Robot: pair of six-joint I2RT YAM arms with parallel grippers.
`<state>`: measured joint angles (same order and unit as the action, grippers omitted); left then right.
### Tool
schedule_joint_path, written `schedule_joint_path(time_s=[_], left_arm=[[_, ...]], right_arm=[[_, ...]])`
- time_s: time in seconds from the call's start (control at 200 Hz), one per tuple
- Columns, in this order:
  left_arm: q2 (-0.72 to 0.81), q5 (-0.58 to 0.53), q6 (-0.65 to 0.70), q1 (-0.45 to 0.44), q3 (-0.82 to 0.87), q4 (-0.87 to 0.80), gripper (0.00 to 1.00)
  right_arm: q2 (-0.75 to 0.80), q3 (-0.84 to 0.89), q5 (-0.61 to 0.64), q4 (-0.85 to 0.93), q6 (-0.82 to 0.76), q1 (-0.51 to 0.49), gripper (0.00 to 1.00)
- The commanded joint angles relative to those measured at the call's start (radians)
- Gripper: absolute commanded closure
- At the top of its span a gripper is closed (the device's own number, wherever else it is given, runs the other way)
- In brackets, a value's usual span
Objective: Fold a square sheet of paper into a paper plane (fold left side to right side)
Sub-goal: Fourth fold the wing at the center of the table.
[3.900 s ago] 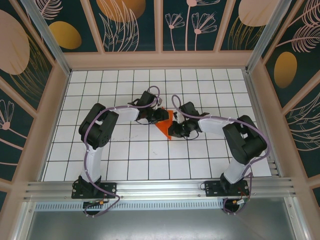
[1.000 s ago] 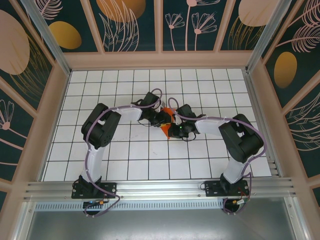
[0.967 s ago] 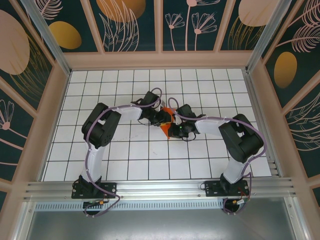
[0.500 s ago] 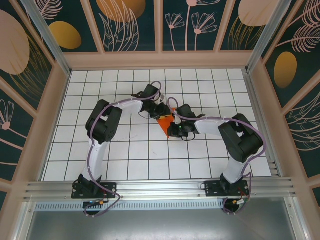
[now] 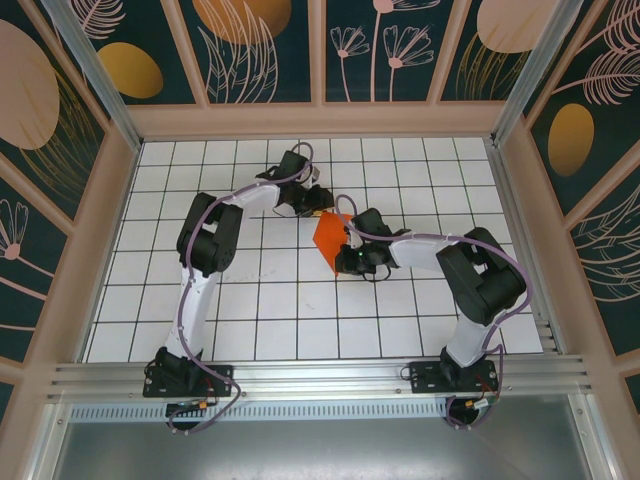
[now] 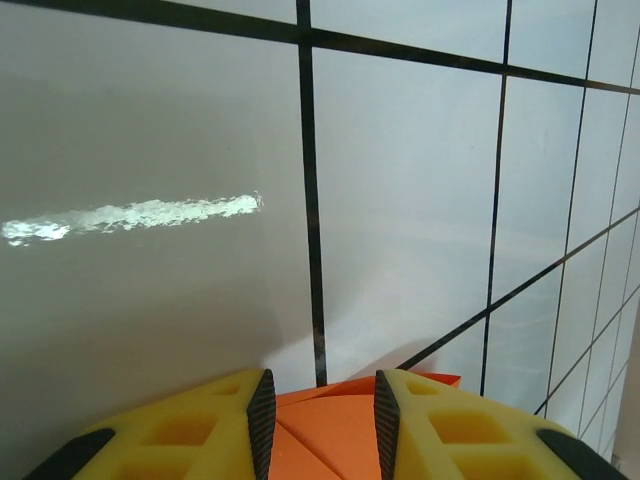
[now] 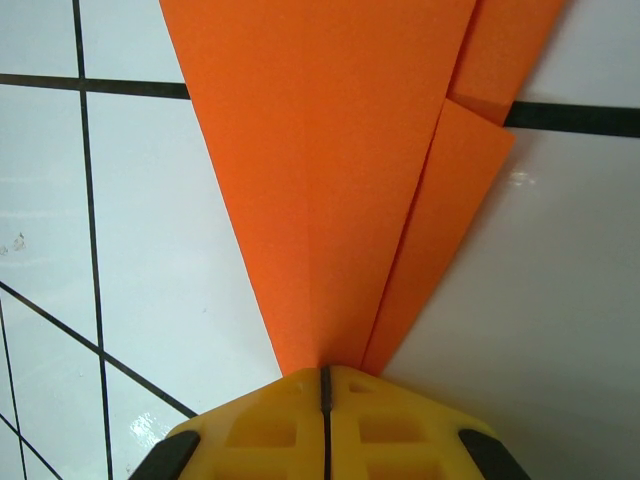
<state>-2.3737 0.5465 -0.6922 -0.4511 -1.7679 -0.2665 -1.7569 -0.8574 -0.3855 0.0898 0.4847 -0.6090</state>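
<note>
Currently the paper plane is lying near the middle of the gridded table, its wide end pointing toward 12 o'clock and its narrow point toward 6. At that point the right gripper is pinching the paper, its yellow fingers pressing together. At the plane's 11 o'clock the left gripper is hovering with its jaws standing apart, the orange edge showing between them.

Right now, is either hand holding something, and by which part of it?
The right hand is shut on the folded orange paper, at its narrow pointed tip. The left hand is open, gripping nothing.
</note>
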Motion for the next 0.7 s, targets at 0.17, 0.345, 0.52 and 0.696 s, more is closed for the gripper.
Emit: schedule_joint_path(time_s=[0.17,0.345,0.52,0.696], left_arm=[[-0.051,-0.077,0.060,0.053,-0.088,0.007,0.61],[0.039,-0.094,0.094,0.074,-0.096,-0.020,0.56],[0.219,-0.138,0.124,0.106,0.031,0.000,0.51],[0.408,-0.102,0.096,0.106,0.281,0.107,0.51]], right_arm=[[-0.063,0.047,0.034,0.169,-0.003,-0.019,0.92],[-0.002,0.021,0.003,0.115,-0.008,-0.018,0.90],[0.120,-0.035,0.023,0.101,-0.022,0.000,0.83],[0.292,-0.012,0.024,0.055,-0.021,0.090,0.66]])
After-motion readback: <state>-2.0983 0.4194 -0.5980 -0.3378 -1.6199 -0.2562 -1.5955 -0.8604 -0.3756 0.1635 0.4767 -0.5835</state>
